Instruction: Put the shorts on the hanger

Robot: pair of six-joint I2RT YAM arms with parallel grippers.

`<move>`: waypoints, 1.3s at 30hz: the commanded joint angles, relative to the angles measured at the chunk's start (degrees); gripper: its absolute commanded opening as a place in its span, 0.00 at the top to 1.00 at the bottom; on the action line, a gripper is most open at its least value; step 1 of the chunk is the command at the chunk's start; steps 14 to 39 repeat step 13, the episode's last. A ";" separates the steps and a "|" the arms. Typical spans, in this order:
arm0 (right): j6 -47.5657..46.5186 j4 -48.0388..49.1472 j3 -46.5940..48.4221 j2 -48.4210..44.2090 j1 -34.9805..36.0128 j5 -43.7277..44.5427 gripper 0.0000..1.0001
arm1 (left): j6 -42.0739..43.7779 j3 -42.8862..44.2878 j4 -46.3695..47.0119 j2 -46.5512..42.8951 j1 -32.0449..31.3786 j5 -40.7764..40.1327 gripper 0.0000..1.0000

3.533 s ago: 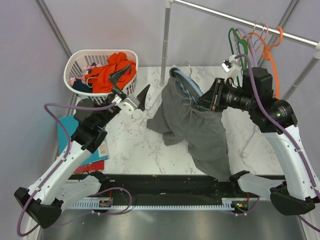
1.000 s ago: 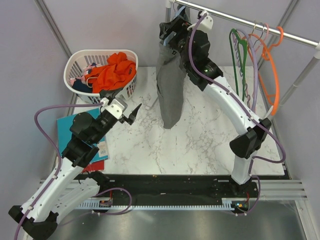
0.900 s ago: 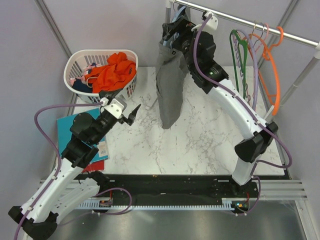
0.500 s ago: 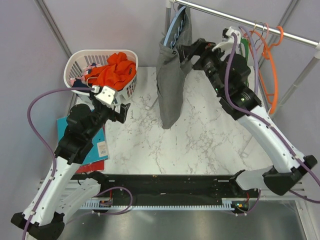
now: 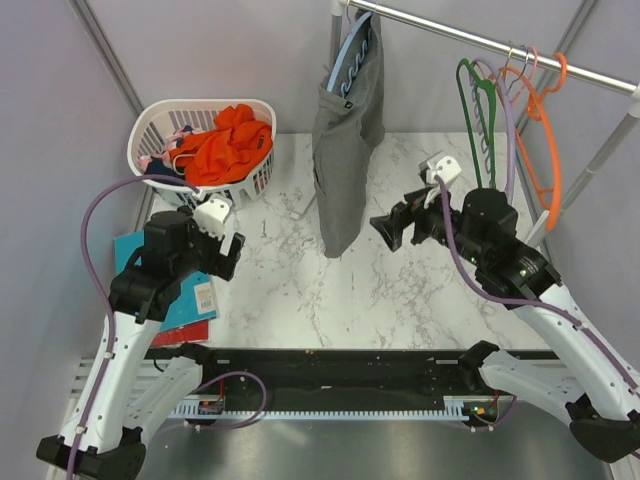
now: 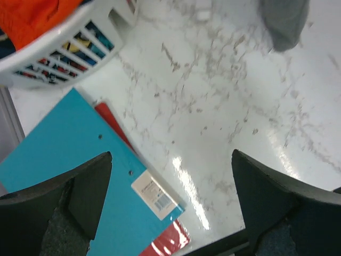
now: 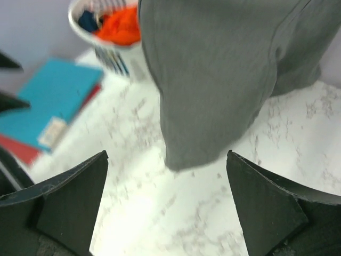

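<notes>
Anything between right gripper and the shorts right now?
Nothing visible. The right gripper, open, faces the shorts hanging on the hanger at the rail; only bare marble tabletop lies under the gap.

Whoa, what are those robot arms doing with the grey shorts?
The grey shorts hang on a light-blue hanger up on the metal rail, so that job looks done. Neither arm is holding anything. The right gripper is open, facing the shorts and not touching them. The left gripper is open above the table, near the white basket.
</notes>
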 commanded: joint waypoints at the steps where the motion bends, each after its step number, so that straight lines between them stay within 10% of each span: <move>1: -12.53 -10.20 -5.17 -2.47 0.11 -7.13 0.02 | 1.82 -3.33 -6.15 -1.20 1.25 -6.70 0.01; 39: -19.66 -11.17 -13.72 -7.40 0.11 -6.86 0.02 | 0.24 -5.46 -6.14 -1.04 3.89 -8.29 0.01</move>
